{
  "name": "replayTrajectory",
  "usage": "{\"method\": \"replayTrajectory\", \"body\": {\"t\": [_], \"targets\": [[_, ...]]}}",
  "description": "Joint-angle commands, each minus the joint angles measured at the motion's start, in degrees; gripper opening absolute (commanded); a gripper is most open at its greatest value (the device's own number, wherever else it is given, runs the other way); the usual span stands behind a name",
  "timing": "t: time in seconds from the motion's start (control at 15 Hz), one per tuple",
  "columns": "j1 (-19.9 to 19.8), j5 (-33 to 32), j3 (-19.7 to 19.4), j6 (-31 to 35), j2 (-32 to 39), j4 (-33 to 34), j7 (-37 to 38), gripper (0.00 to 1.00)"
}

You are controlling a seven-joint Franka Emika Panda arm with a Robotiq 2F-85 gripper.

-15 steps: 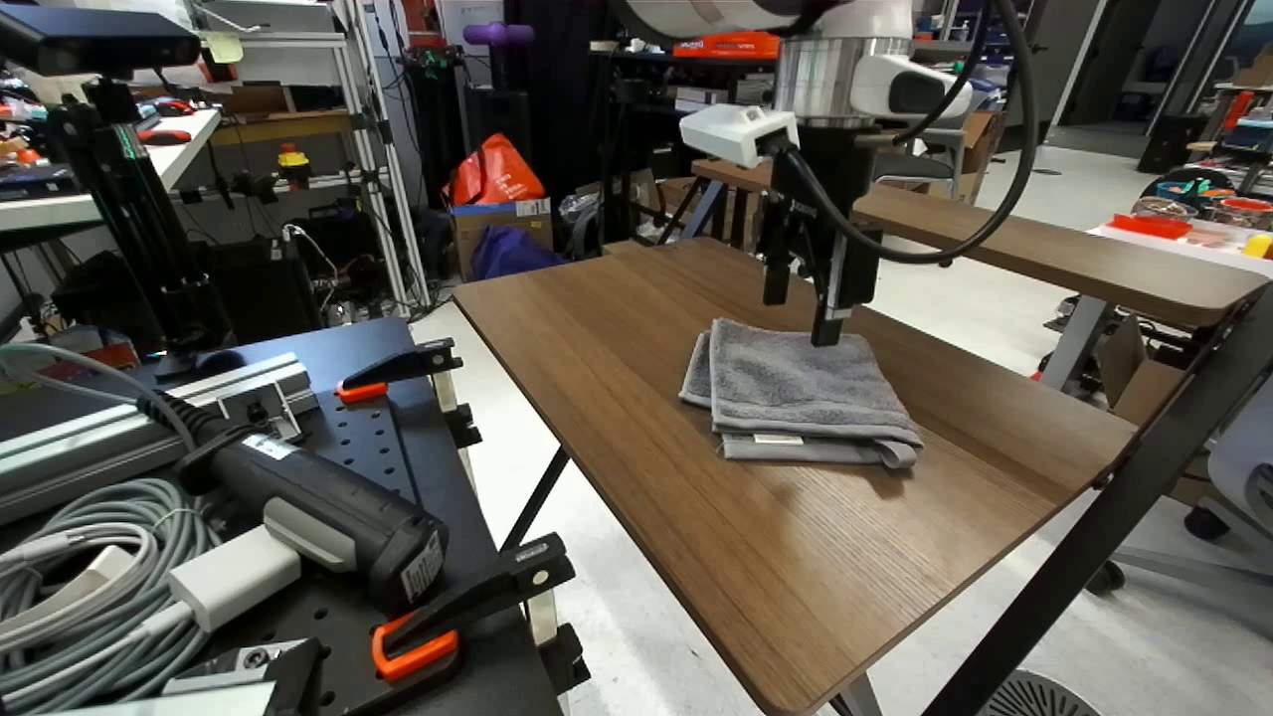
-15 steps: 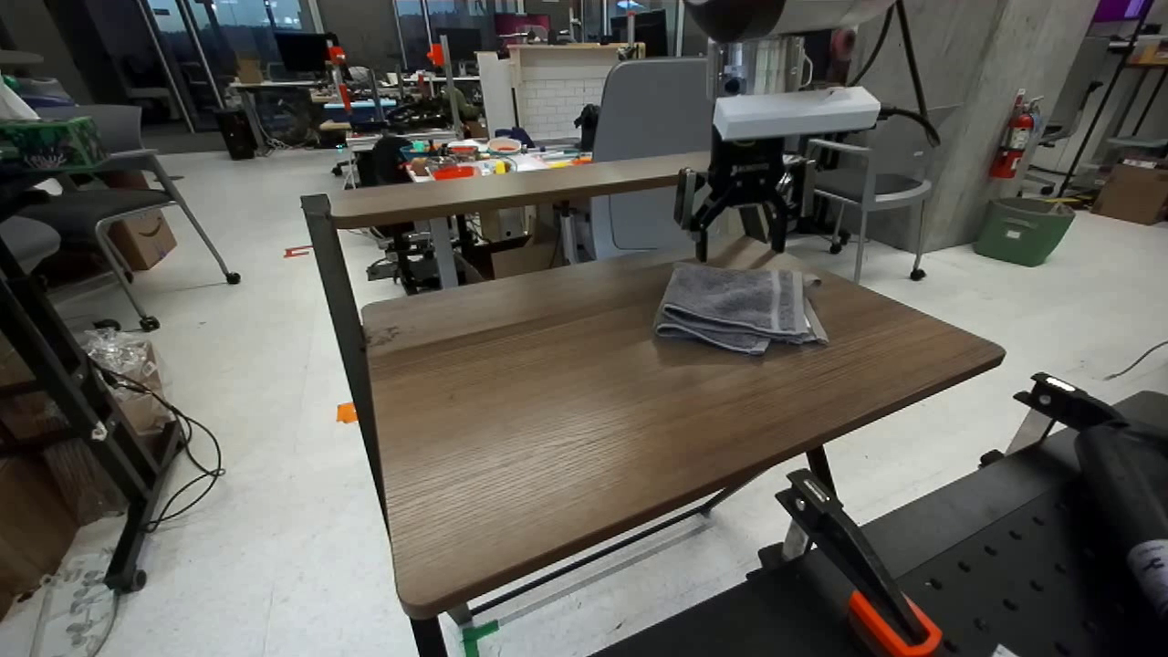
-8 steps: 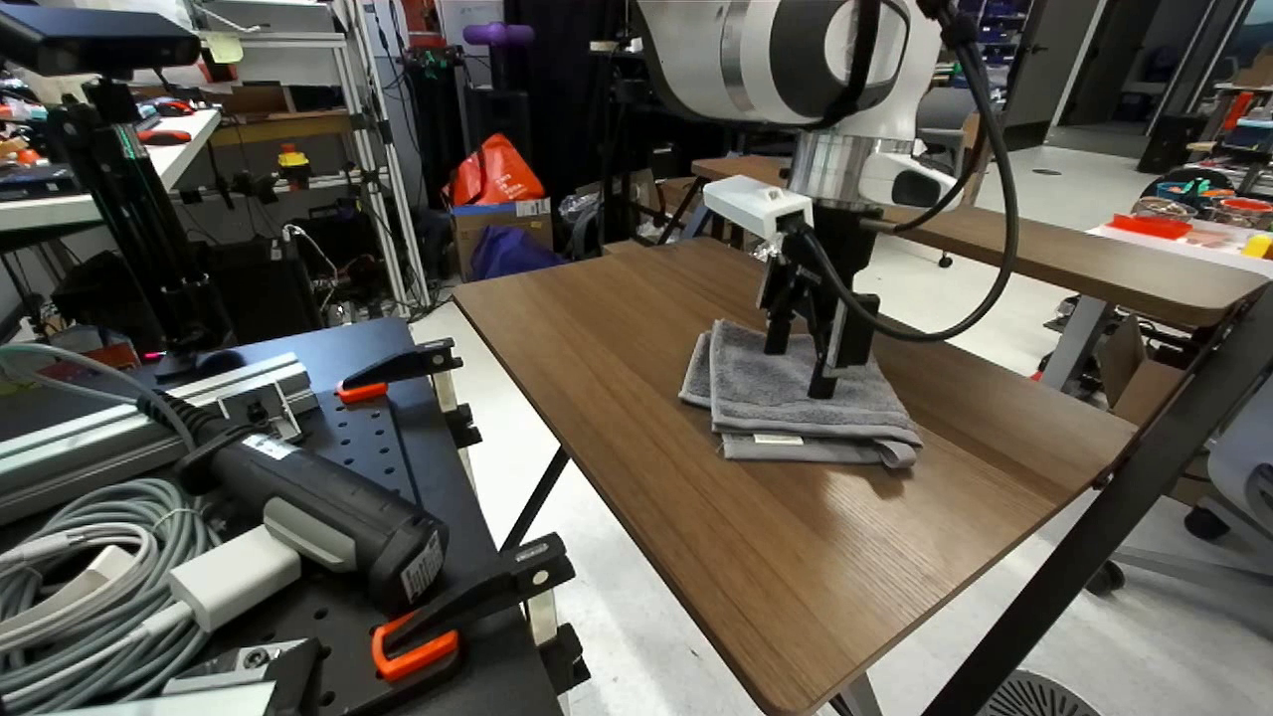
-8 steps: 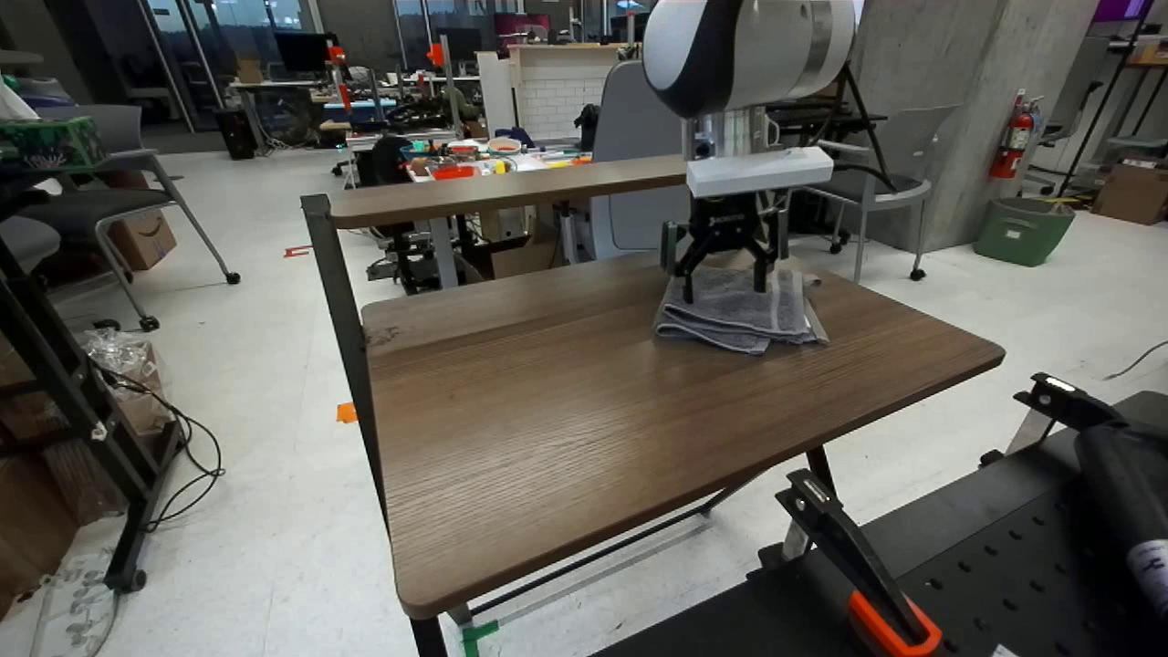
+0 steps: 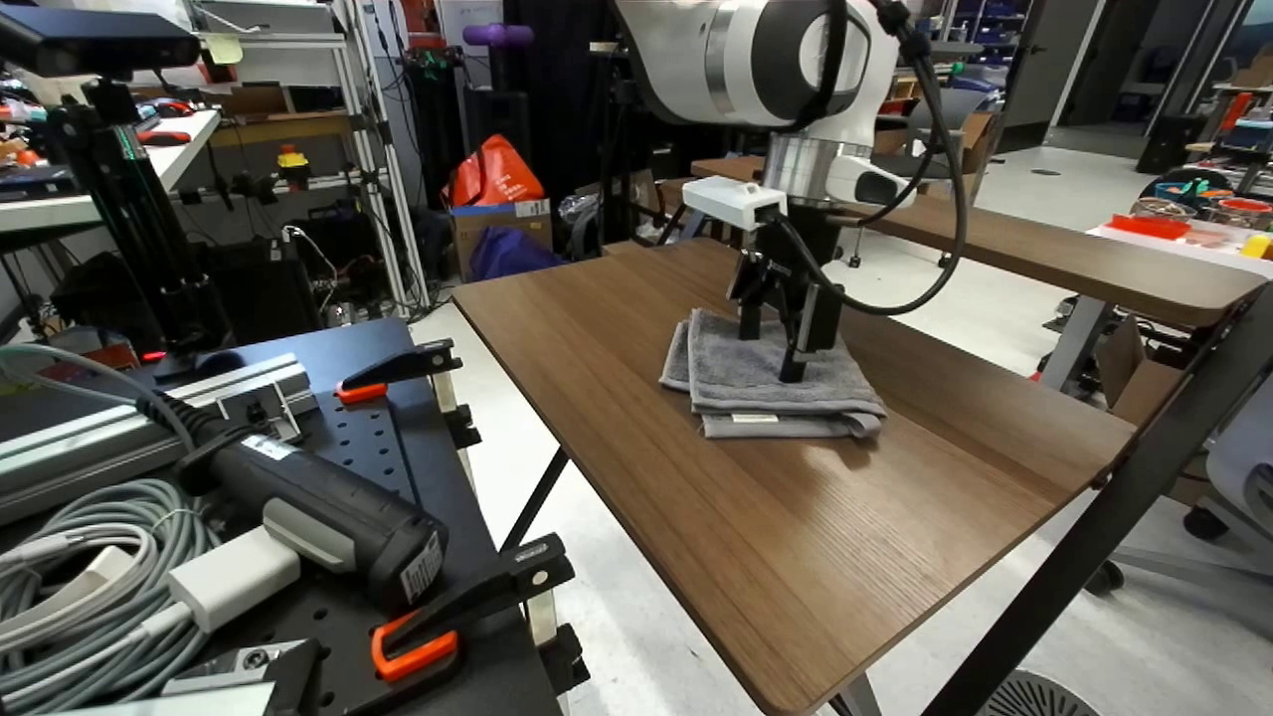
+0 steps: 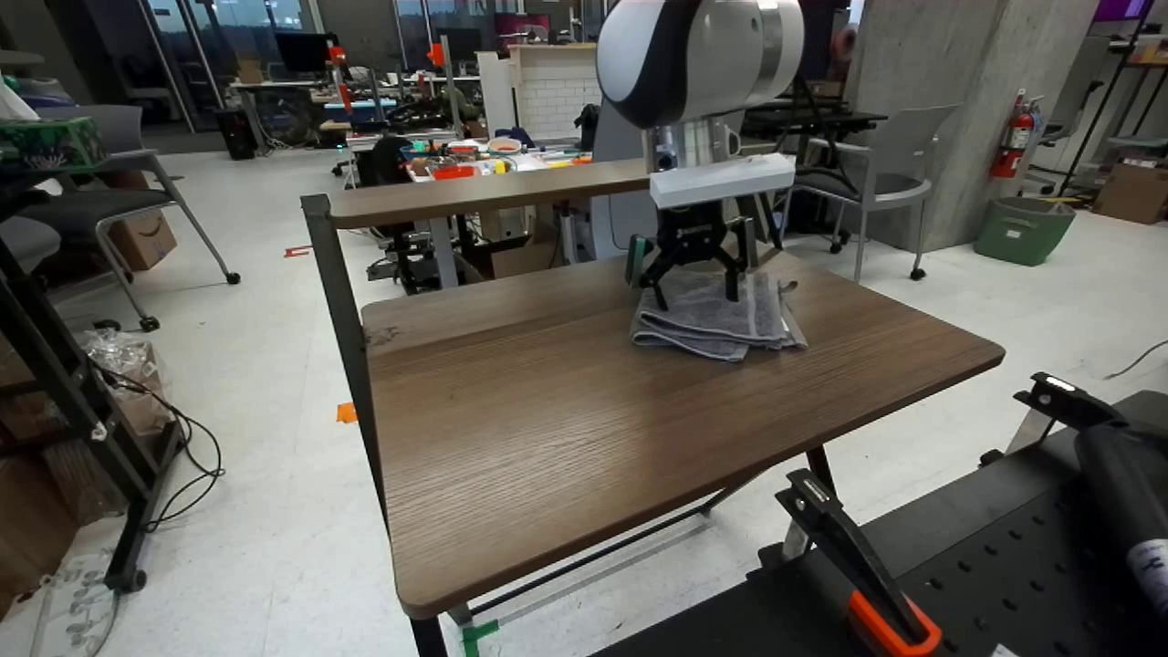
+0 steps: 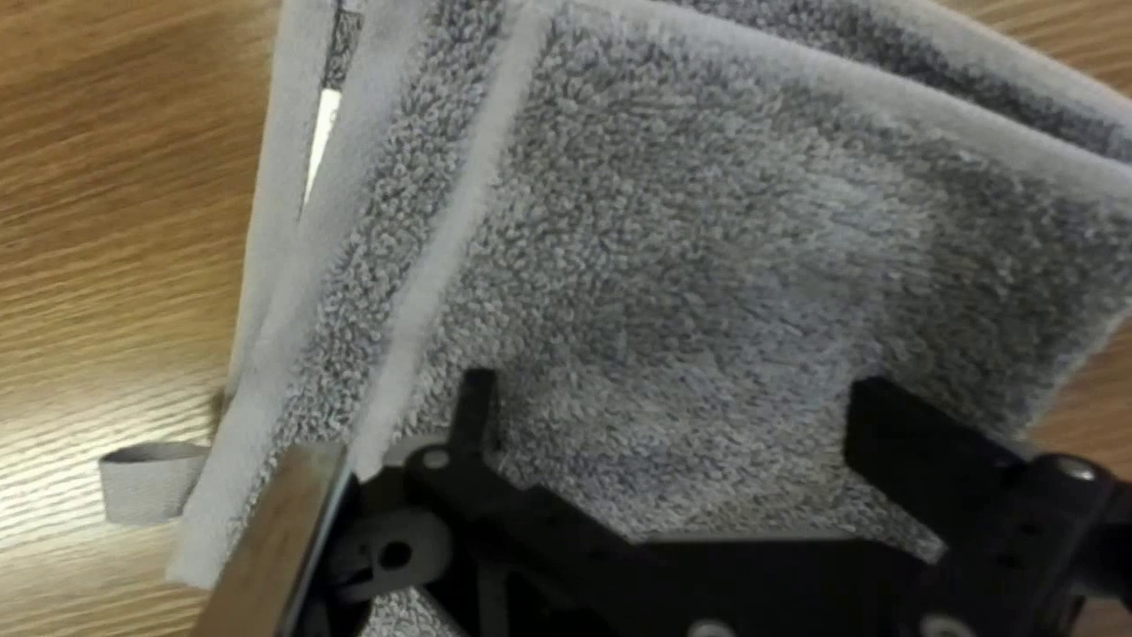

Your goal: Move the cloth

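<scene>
- Cloth: grey, folded in layers, lying on the brown table. Wood shows around it; clear of the table's edges in both exterior views.
- White tag on the cloth's near side in an exterior view.
- Wrist view: small fabric loop sticks out from the cloth's side, lower left of frame. Pale smooth bands run along that side; rest of the top face is rough pile.
- Gripper: black, pointing down, over the cloth. Fingers spread wide.
- Fingertips at the cloth's top face; fabric between them lies flat. Cannot tell how hard they press.
- Wrist view: fingertip toward frame left just beside a pale band, the other nearer the opposite edge.
- Arm: white and black, coming down from above. White housing at the wrist; black cable loops off it.
- Shelf: brown, raised along one side of the table.
- Bench: black, perforated, apart from the table, floor between. Carries orange-and-black clamps, a black handheld device, coiled grey cables.
- Green bin and red extinguisher by a concrete pillar, background.
</scene>
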Motion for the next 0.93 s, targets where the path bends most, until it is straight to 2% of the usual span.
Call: {"method": "replayTrajectory", "body": {"t": [0.0,0.53,0.87], "targets": [[4.4,-2.1,-0.4,-2.8,1.9,2.6,1.1,1.0],[15.2,-8.4,0.3,-4.2,2.0,4.0,4.0,1.0],[19.1,-10.6,0.0,-4.2,1.9,4.7,5.7,1.0]]}}
